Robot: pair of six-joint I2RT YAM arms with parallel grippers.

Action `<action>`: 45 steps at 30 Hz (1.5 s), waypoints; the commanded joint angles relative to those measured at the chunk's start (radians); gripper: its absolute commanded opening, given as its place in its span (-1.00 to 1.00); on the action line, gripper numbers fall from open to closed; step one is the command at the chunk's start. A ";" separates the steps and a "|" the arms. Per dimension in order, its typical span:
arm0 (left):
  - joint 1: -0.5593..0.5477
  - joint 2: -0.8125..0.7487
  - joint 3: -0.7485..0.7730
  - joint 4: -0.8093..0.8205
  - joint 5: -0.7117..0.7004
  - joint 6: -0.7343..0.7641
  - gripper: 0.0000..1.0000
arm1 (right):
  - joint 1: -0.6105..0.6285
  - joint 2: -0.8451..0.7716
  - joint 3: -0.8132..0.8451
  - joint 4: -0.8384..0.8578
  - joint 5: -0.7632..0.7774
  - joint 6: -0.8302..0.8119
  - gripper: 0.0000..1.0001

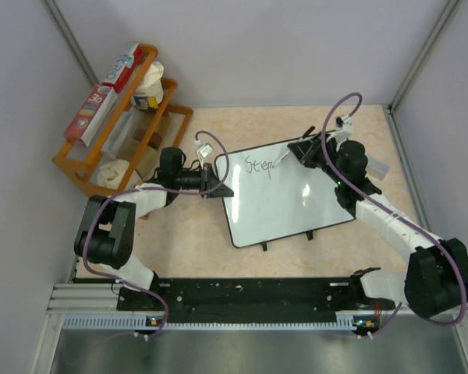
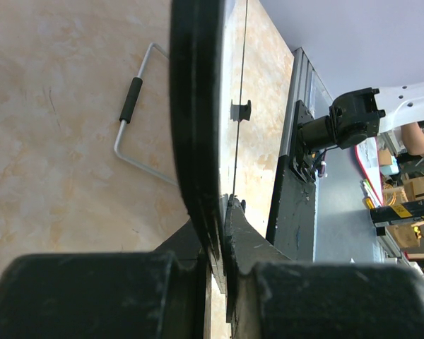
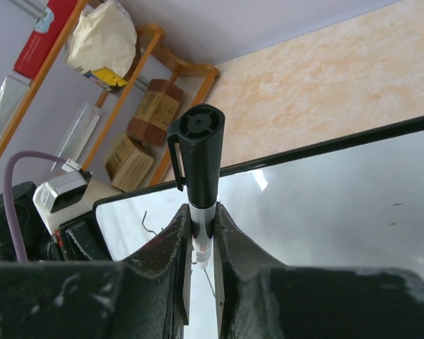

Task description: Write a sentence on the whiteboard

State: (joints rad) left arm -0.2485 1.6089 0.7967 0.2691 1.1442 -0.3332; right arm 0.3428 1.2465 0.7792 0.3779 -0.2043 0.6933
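From above, the whiteboard point(image 1: 296, 204) stands propped at a slant on the table point(image 1: 187, 234), turned a little so that its far edge slopes up toward the right arm. The sentence point(image 1: 259, 165) sits in the board's far left corner, and only the word "Step" is written. The left gripper point(image 1: 213, 181) is at the board's left edge. The right gripper point(image 1: 306, 145) reaches in over the far edge with the marker point(image 1: 285, 157), whose tip meets the board just right of the last letter. The unwritten white runs from that tip along the far edge toward the right arm, so the stroke probably has to travel that way, parallel to the edge. A wooden rack point(image 1: 93, 160) stands well beyond the board's left side.

From the left wrist, the left gripper point(image 2: 222, 212) has its fingers pinched narrow on the whiteboard's black rim point(image 2: 194, 141), pinning it. The wire stand that props the board up shows behind that edge.

From the right wrist, the right gripper point(image 3: 201, 229) is closed tight around the marker point(image 3: 200, 155), which stands nearly upright over the whiteboard point(image 3: 325, 212) with its black cap end toward the camera. The tip is hidden behind the fingers, so contact cannot be told here.
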 commanded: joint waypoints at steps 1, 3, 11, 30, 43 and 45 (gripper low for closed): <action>-0.049 0.048 -0.040 -0.071 -0.159 0.258 -1.00 | -0.059 -0.087 -0.005 0.059 -0.044 0.037 -1.00; -0.049 0.046 -0.040 -0.071 -0.161 0.260 -1.00 | -0.062 -0.123 -0.005 0.027 -0.032 0.020 -1.00; -0.049 0.043 -0.044 -0.068 -0.161 0.257 -1.00 | -0.064 -0.216 -0.011 -0.079 0.032 -0.093 -1.00; -0.051 0.045 -0.045 -0.065 -0.164 0.257 -1.00 | -0.065 -0.157 0.037 -0.086 0.054 -0.155 -1.00; -0.051 0.043 -0.045 -0.064 -0.162 0.257 -1.00 | -0.038 -0.120 0.045 0.012 0.074 -0.146 -1.00; -0.051 0.046 -0.045 -0.064 -0.162 0.255 -1.00 | -0.025 -0.133 0.028 0.018 0.103 -0.159 -1.00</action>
State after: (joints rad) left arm -0.2497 1.6089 0.7967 0.2699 1.1442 -0.3332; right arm 0.2939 1.1481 0.7761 0.3161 -0.1432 0.5591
